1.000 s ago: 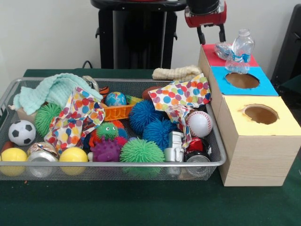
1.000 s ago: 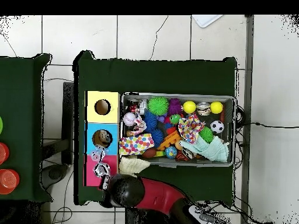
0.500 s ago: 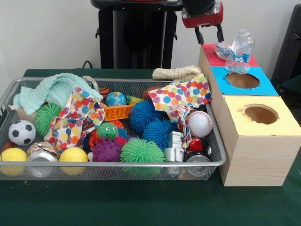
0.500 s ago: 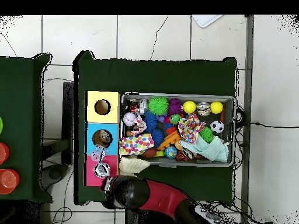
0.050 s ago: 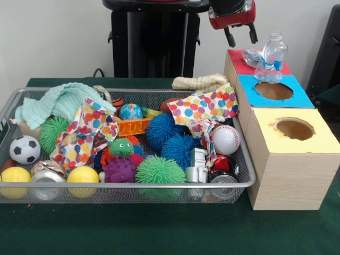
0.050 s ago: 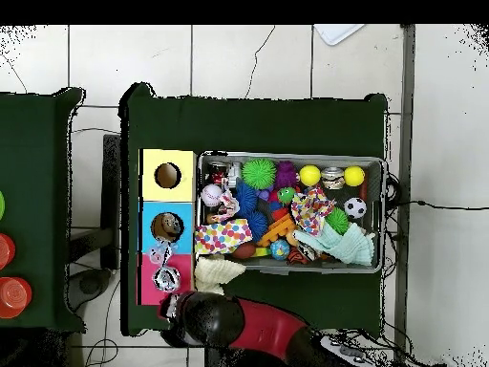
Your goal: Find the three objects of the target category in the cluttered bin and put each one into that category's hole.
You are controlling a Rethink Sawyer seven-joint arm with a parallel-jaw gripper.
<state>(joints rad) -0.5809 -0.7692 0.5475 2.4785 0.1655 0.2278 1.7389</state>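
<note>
Gripper: I see the gripper [image 5: 241, 36] just behind the red section [image 5: 237, 62] of the box row, a little higher than its top; its two black fingers stand apart with nothing between them
Bottles: a clear plastic bottle [image 5: 271, 57] stands tilted on the red section, at its border with the blue section [image 5: 297, 98]; a second, crumpled bottle [image 5: 251, 55] lies just beside it on the red section
Holes: I can see the blue hole [image 5: 273, 91] and the yellow hole [image 5: 294, 128] open; the red one is hidden under the bottles
Bin: the wire mesh bin [image 5: 133, 185] holds spiky balls, a baseball [image 5: 225, 139], a soccer ball [image 5: 24, 150], two yellow balls, cans and polka-dot cloths; a cream cloth [image 5: 199, 82] lies behind it, beside the boxes
Overhead: the arm [image 6: 250, 322] sits below the red section [image 6: 151, 283]
</note>
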